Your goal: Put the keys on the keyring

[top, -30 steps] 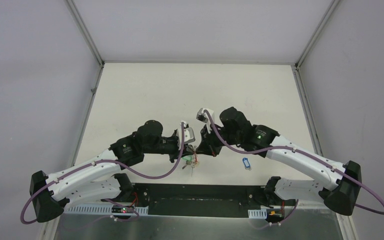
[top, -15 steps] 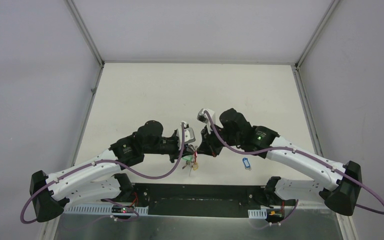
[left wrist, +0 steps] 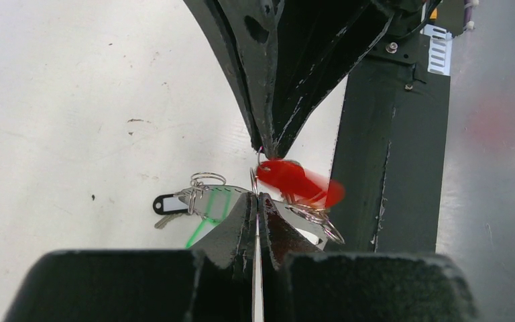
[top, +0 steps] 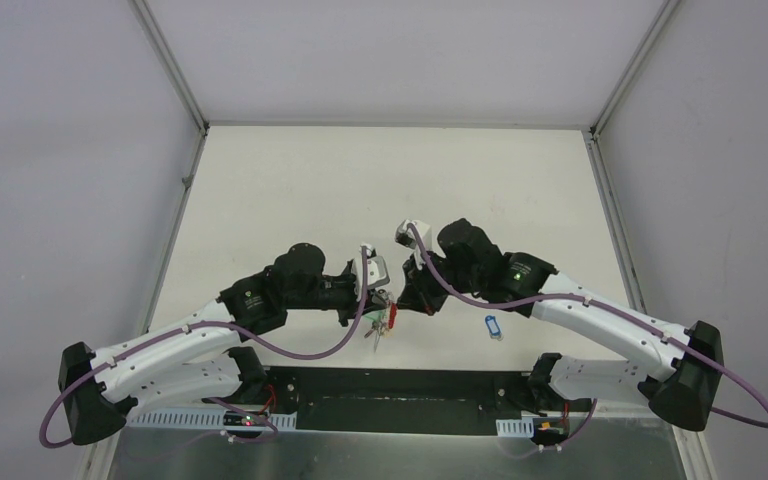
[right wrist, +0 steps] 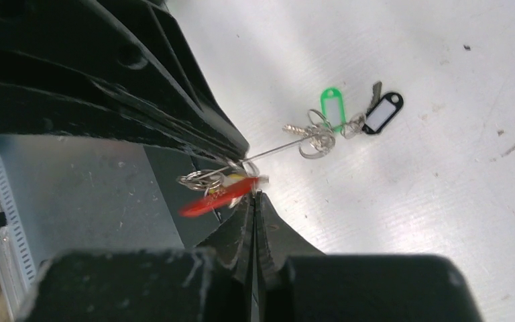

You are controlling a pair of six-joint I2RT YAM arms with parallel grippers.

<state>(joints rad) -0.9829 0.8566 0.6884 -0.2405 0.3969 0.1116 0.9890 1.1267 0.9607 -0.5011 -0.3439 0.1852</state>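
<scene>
My left gripper [top: 384, 299] and right gripper [top: 397, 301] meet tip to tip well above the middle of the table. In the left wrist view the left gripper [left wrist: 257, 199] is shut on the keyring, a thin wire [left wrist: 256, 249] running between its fingers. Keys with a black tag [left wrist: 169, 203] and a green tag [left wrist: 208, 208] hang on it by split rings. In the right wrist view the right gripper [right wrist: 255, 195] is shut at the head of a blurred red-tagged key [right wrist: 220, 195]. The keyring wire [right wrist: 278, 149] leads to the green tag [right wrist: 333, 106] and black tag [right wrist: 383, 114].
A blue-tagged key [top: 493, 327] lies on the white table to the right of the grippers, under the right forearm. The black base plate [top: 400, 385] runs along the near edge in front of the grippers. Grey walls enclose the table.
The bunch under the gripper tips has swung: the red tag now shows beside the tips, blurred with motion. Both arms have hardly shifted.
</scene>
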